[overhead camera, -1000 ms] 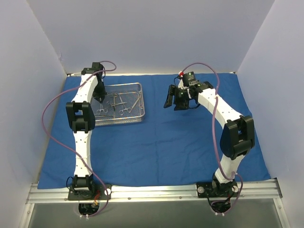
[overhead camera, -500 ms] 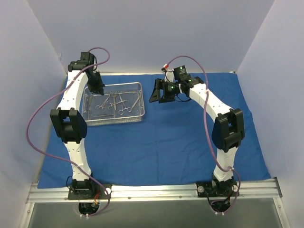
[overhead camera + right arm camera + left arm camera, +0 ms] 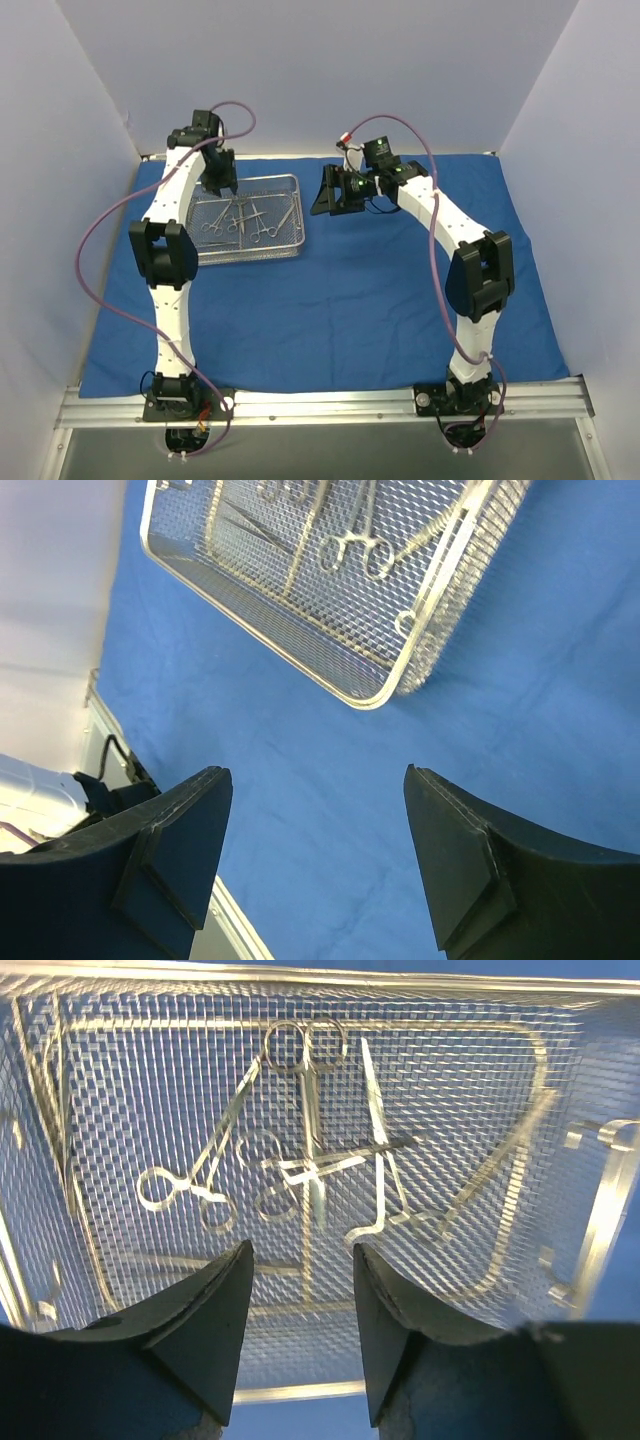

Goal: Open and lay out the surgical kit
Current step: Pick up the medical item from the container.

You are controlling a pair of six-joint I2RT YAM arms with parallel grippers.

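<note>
Changing just now: the left gripper (image 3: 218, 182) has slid off the tray's left part to hang over its back rim. The right gripper (image 3: 335, 195) swung left toward the tray's right side about half a second ago and is still moving.
What that means: my guess is both arms are lining up on the tray. Nothing's been lifted out, so the laying-out part hasn't started. The opening part looks done.
Left gripper: fingers apart with nothing between them, and its wrist cam looks straight down at the instruments.
Right gripper: fingers wide apart and empty, hanging over bare cloth just right of the tray.
Blue wrap (image 3: 380, 300): fully spread and flat, with the tray on its back-left area.
Wire-mesh tray (image 3: 250, 258): sitting flat, and it hasn't budged over the last second.
In the tray: several ring-handled instruments (image 3: 305, 1150) bunched around the middle and crossing over each other. I can't get a sure count because they overlap.
Outside the tray: no instrument on the cloth that I can spot.
</note>
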